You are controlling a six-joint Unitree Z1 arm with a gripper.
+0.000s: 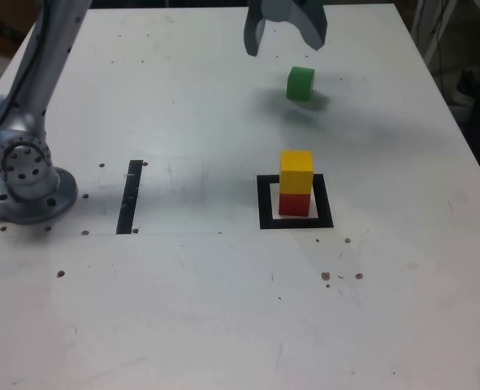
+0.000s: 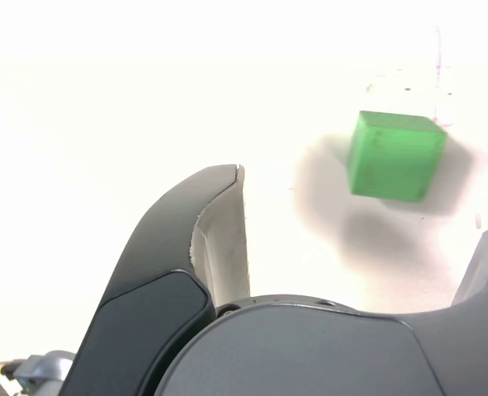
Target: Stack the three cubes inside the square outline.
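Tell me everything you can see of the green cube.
The green cube is a small solid block, plain green, matte-looking, with flat faces and faint darker marks near one upper edge. It sits flat on the white table, beyond the square outline in the exterior view, turned slightly. Soft shadows spread around it. Nothing but the table appears to touch it; the open jaws are above, not around it.

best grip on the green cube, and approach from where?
Green cube: I'd come from above and pinch two opposite upright sides. It sits flat and alone on the table, all sides free, and looks narrower than the open hand.
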